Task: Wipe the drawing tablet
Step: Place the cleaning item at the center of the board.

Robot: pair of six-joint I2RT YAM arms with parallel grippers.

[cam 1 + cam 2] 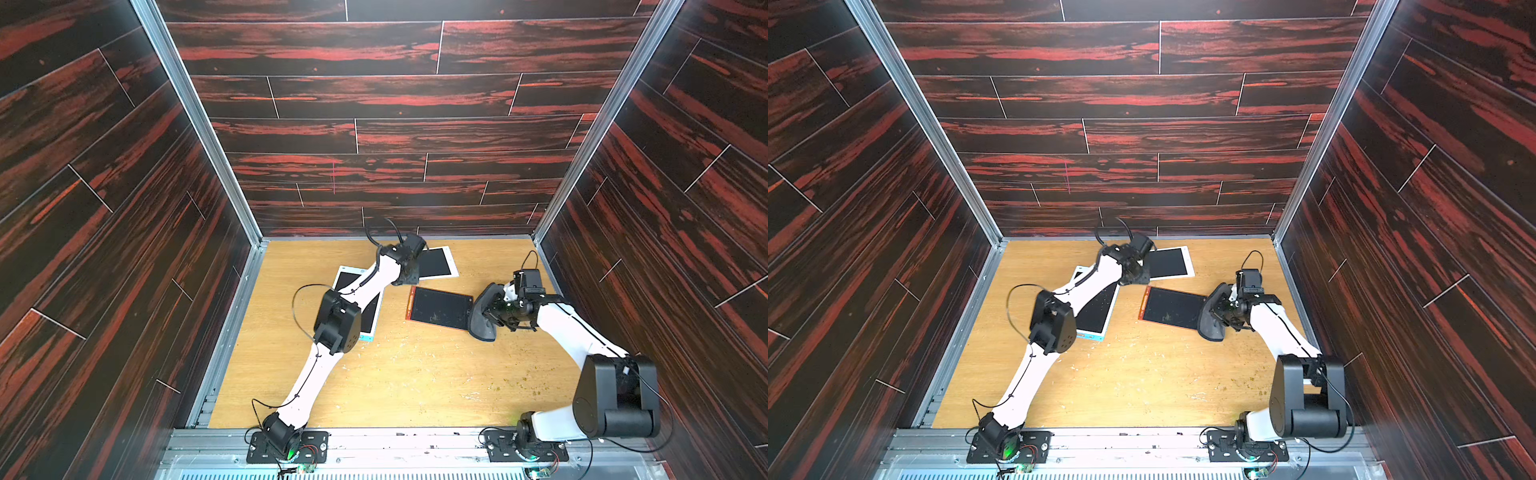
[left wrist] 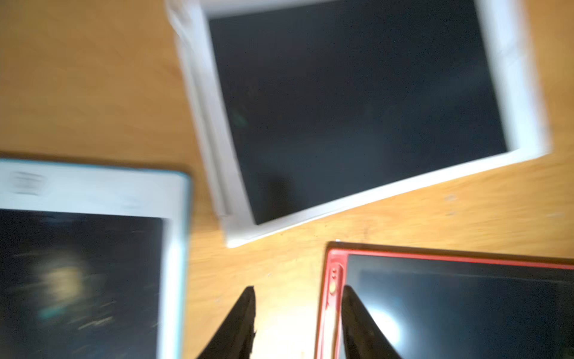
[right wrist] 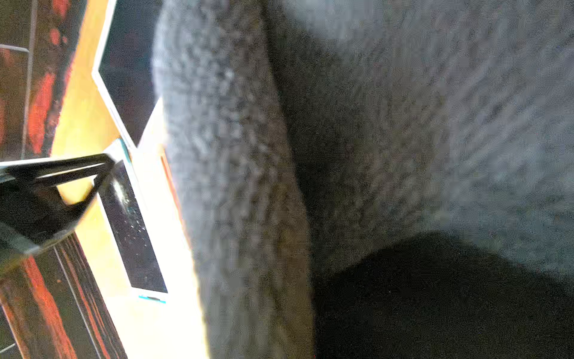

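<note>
On the worktop [image 1: 415,374] the red-framed tablet [image 1: 440,308] lies mid-frame, long axis left-right. The grey cloth [image 1: 483,318], pinched in my right fingers [image 1: 492,309], sits at its right end; my left fingers [image 2: 236,326] hang spread and empty over its left end.

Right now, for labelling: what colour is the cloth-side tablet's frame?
Red tablet frame; clearest in left wrist view.

Both top views overlook the whole table [image 1: 415,374]; wrist views sit close.
</note>
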